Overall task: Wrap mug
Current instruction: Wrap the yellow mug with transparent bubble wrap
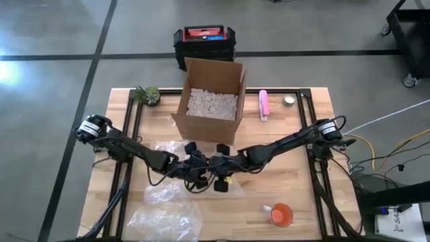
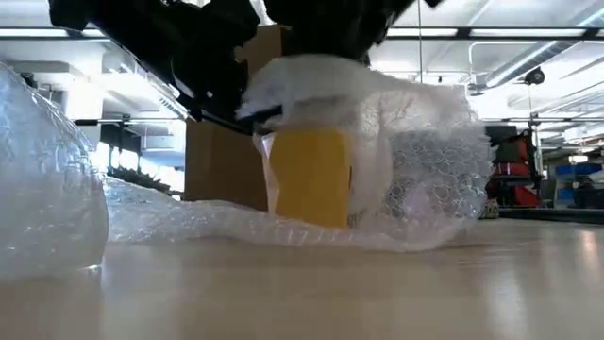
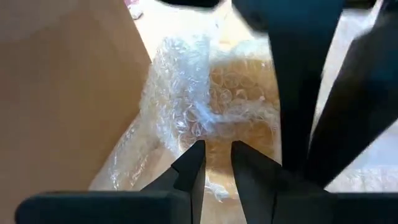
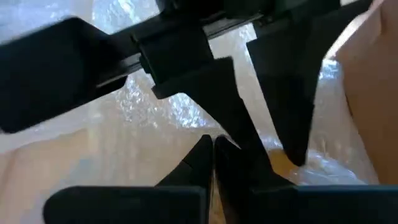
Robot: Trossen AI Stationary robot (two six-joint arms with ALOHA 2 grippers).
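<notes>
Two grippers meet over the table (image 1: pixel 316 202) middle, just in front of the open cardboard box (image 1: pixel 210 101) w/ white packing peanuts (image 1: pixel 212 103). Left gripper (image 1: pixel 195 169) comes in from the left edge; fingers (image 3: pixel 193 163) narrow, a slim gap, hovering right above the bubble wrap (image 2: pixel 415 161) – can't tell if they pinch it. Right gripper (image 1: pixel 225 176) comes from the right edge; its fingertips (image 4: pixel 208 152) nearly together, at the wrap, grip not clear. Yellow mug (image 2: pixel 310 175) stands upright on the table mid-front, wrap draped over its top and one side, front face bare in the low view. More loose wrap (image 1: pixel 164 215) lies toward the front-left corner. Orange cup (image 1: pixel 281 214) near front-right; pink roll (image 1: pixel 264 105) & small plant (image 1: pixel 148 95) by the back edge.
</notes>
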